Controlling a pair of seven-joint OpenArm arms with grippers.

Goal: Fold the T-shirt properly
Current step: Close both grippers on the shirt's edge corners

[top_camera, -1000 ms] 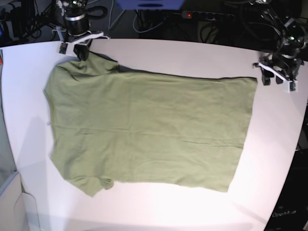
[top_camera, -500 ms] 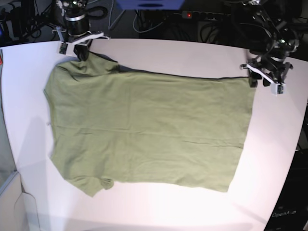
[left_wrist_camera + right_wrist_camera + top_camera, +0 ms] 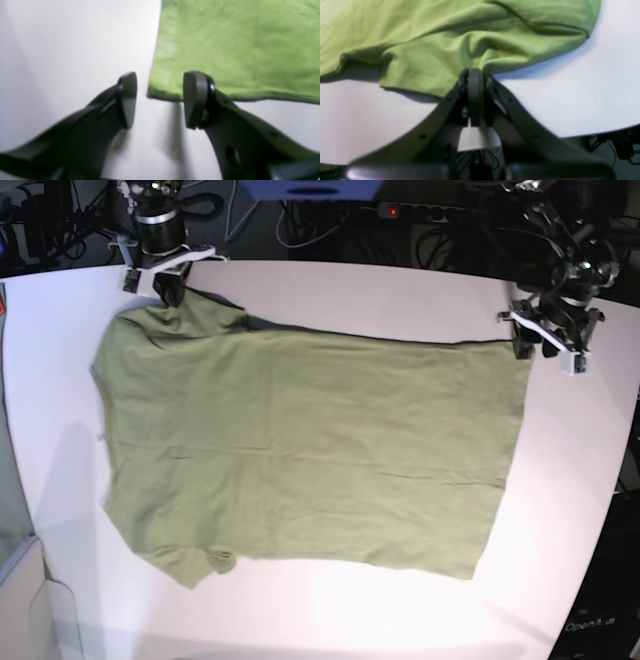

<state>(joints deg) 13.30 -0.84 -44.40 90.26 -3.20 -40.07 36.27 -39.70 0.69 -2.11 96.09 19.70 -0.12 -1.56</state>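
While the T-shirt [image 3: 310, 450] lies spread flat on the white desk [image 3: 420, 290], only one hand has a grip on it. The shirt's sleeves sit at the base view's left, its hem at that view's right, and its body covers most of the desk's middle.

Right hand [image 3: 475, 75]: pressed together, pinching the shirt at the sleeve/shoulder edge. In the right wrist view the fabric bunches into folds right above the closed tips, and the cloth near the pinch is lifted enough to throw a shadow on the desk. In the base view this hand [image 3: 172, 288] is at the far left corner of the shirt.

Left hand [image 3: 160, 100]: spread, holding nothing. In the left wrist view the hem corner sits in the gap between the two fingers [image 3: 193, 100]; the right-side finger overlaps the shirt's edge, the other is over bare desk. Can't tell whether the tips touch the cloth or the desk. In the base view it [image 3: 535, 345] is at the far right corner of the hem.
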